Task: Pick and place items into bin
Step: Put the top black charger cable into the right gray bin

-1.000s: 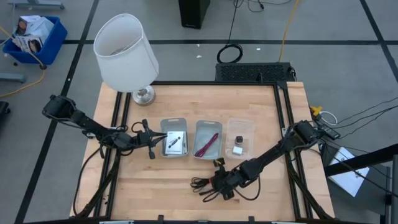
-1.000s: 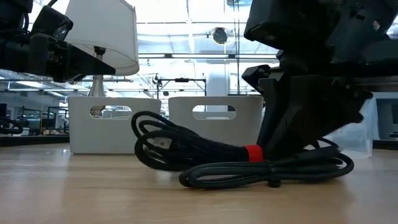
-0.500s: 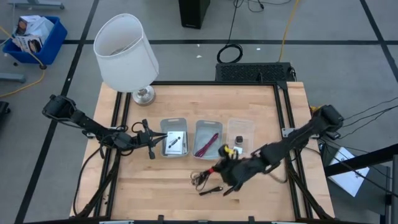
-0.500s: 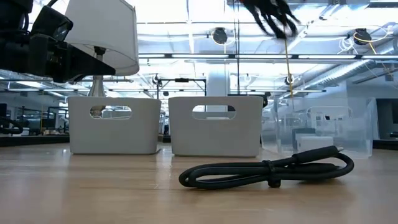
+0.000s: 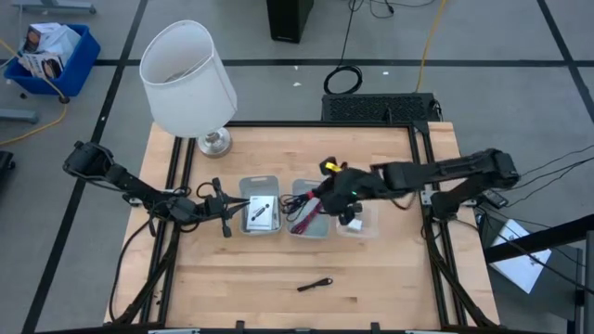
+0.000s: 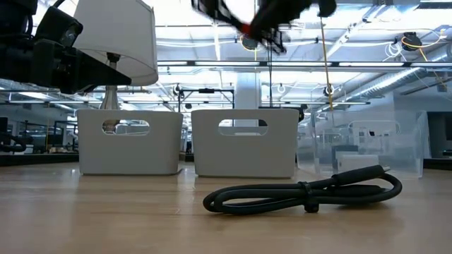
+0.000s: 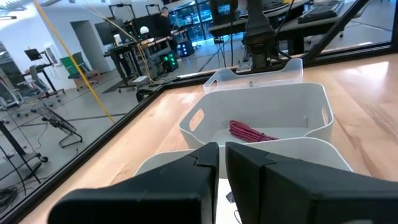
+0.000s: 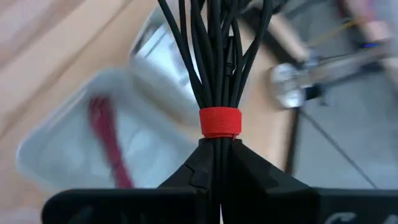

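Cable bundle, black strands cinched by a red strap, hangs clamped in the right gripper fingers above the middle bin, which already holds a red cord. A second black cable lies coiled on the wooden counter, not yet binned. Left gripper waits beside the left bin, fingers together
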You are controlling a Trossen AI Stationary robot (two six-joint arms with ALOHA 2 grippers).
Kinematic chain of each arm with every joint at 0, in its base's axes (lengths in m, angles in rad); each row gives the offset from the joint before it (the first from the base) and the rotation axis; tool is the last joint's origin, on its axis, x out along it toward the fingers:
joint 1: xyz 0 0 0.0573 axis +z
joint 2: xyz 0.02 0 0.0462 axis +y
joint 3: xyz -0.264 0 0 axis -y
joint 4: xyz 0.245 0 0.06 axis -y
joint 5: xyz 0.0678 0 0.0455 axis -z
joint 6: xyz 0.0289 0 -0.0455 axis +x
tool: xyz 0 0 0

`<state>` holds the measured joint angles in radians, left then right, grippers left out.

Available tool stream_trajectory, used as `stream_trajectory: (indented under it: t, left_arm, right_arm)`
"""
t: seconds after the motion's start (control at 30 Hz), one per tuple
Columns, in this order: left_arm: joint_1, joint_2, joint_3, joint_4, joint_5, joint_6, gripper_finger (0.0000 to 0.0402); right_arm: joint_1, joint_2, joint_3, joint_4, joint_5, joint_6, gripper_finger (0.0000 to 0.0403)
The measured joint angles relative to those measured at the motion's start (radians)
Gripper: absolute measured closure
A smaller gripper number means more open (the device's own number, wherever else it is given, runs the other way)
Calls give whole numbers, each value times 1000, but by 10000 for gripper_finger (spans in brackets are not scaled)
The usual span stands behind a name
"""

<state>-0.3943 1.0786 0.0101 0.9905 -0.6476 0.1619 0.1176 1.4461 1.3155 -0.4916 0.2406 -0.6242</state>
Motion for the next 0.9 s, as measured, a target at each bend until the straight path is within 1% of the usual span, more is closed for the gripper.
stream_trajectory:
  t: [0.07,0.13,0.2,0.3,0.37,0.4,0.47,0.53,0.77,0.9]
  left_arm:
    - [0,0,0,0,0,10,364]
    - [0,0,0,0,0,25,364]
    - [0,0,0,0,0,41,364]
    - [1,0,0,0,-1,64,364]
    - [1,0,0,0,-3,74,364]
    - [1,0,0,0,-4,78,364]
    - [1,0,0,1,-5,80,364]
    - [1,0,0,1,-5,80,364]
    - [1,0,0,1,-5,73,364]
    - [1,0,0,1,-6,73,364]
  right_arm:
    - [-43,31,0,-42,-66,-66,377]
    - [-70,67,0,-80,-109,-147,377]
    - [-81,105,0,-94,-111,-213,377]
    - [-81,162,0,-62,-115,-294,377]
    - [-80,196,0,-48,-106,-341,377]
    - [-80,216,0,-47,-83,-365,377]
    - [-75,256,0,-66,12,-411,377]
    - [-72,294,-1,-86,77,-440,377]
    - [-67,362,-2,-73,66,-462,377]
    - [-60,365,-1,-52,2,-460,377]
